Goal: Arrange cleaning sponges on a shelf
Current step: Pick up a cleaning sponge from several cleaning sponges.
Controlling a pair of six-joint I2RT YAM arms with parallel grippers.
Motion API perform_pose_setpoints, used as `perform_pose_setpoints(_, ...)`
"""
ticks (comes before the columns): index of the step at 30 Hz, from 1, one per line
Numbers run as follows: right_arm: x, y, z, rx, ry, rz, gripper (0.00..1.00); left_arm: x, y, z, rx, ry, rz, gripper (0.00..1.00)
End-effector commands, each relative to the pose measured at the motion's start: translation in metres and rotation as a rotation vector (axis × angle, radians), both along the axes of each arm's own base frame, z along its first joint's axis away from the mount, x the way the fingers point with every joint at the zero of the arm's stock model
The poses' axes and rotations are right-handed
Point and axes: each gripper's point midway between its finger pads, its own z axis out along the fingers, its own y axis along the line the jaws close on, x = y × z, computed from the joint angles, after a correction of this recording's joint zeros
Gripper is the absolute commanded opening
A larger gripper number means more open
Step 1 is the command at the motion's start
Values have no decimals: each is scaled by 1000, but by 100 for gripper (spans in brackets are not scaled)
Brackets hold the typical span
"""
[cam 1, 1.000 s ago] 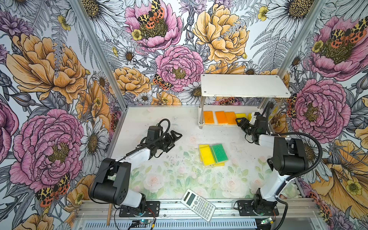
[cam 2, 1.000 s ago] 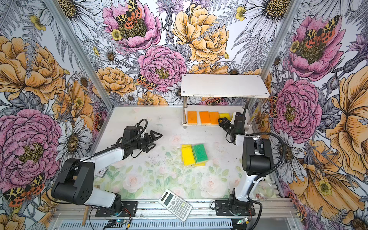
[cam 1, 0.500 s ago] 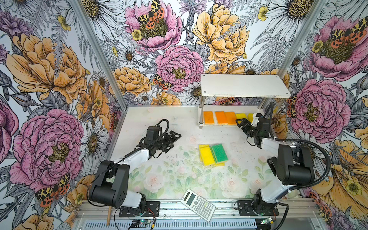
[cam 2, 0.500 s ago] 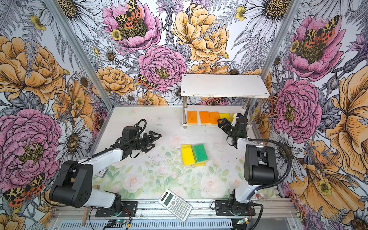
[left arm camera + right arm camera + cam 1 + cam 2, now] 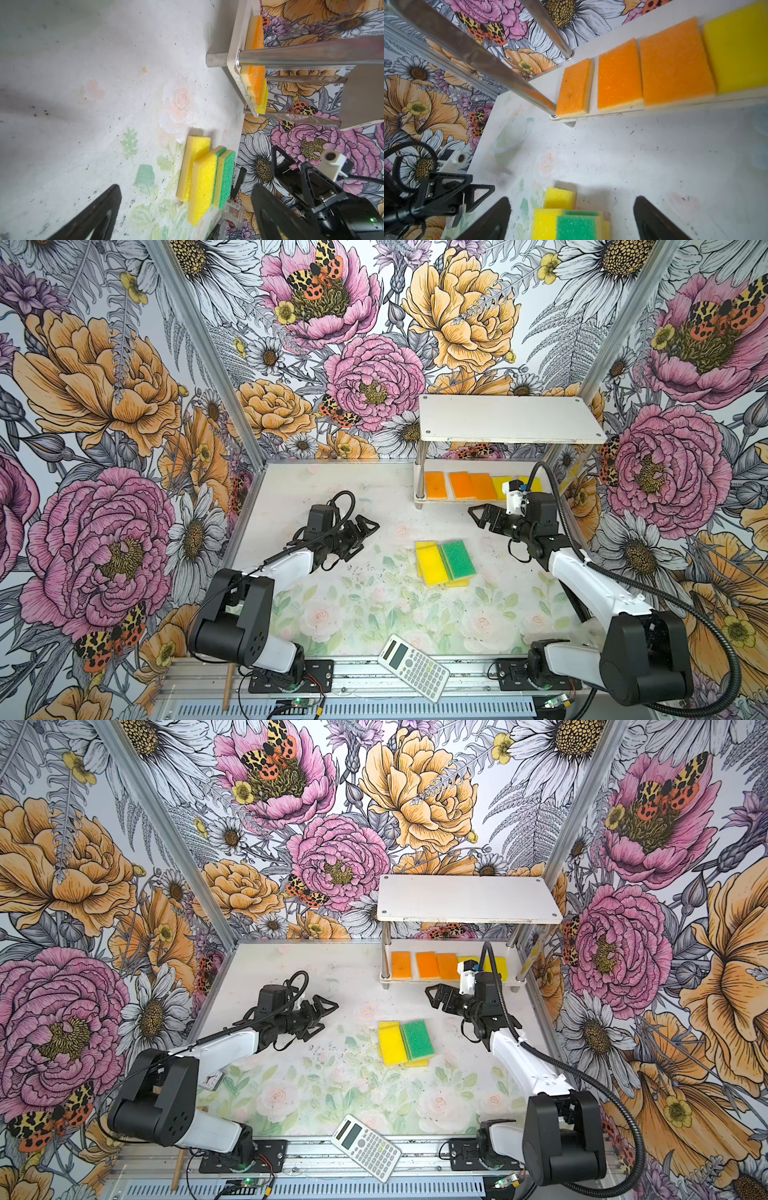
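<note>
Floral wallpaper (image 5: 374, 377) rings the pale table (image 5: 316, 489), and both my arms reach low and forward over it. My left gripper (image 5: 363, 536) hovers above bare tabletop, jaws wide and empty, pointing toward the loose pile of sponges (image 5: 444, 564) mid-table, with a green-topped one (image 5: 458, 558) uppermost. My right gripper (image 5: 478, 517) hangs just in front of the shelf (image 5: 511, 418), jaws spread and holding nothing. On the shelf's lower board three orange sponges (image 5: 461, 485) lie in a row, then yellow sponges (image 5: 500, 483), partly hidden behind my wrist.

Shelf posts (image 5: 419, 472), top board (image 5: 509, 418) narrow entry underneath.
</note>
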Motion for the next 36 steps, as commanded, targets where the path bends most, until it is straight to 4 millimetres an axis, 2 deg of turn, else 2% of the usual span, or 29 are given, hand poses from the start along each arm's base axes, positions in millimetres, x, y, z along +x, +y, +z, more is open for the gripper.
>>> perform_pose_setpoints(1,-32,18,-28,-63,98,68,96,7,-9,6,2,-37,-28,99)
perform_pose_setpoints(5,-54,38,-49,-135,157,117,98,8,-15,2,1,-25,-40,99)
perform_pose_setpoints(9,-62,41,-61,-203,185,105,100,9,-19,3,0,-27,-50,99)
perform_pose_setpoints(14,-62,37,-73,-289,218,76,100,9,-22,1,1,-23,-57,99)
perform_pose_setpoints(22,-60,42,-95,-360,267,94,100,8,-22,-1,4,-19,-55,99)
perform_pose_setpoints(32,-57,35,-105,-422,279,49,100,8,-23,-2,3,-15,-61,99)
perform_pose_setpoints(36,-58,40,-109,-421,290,77,99,8,-23,-2,3,-14,-57,99)
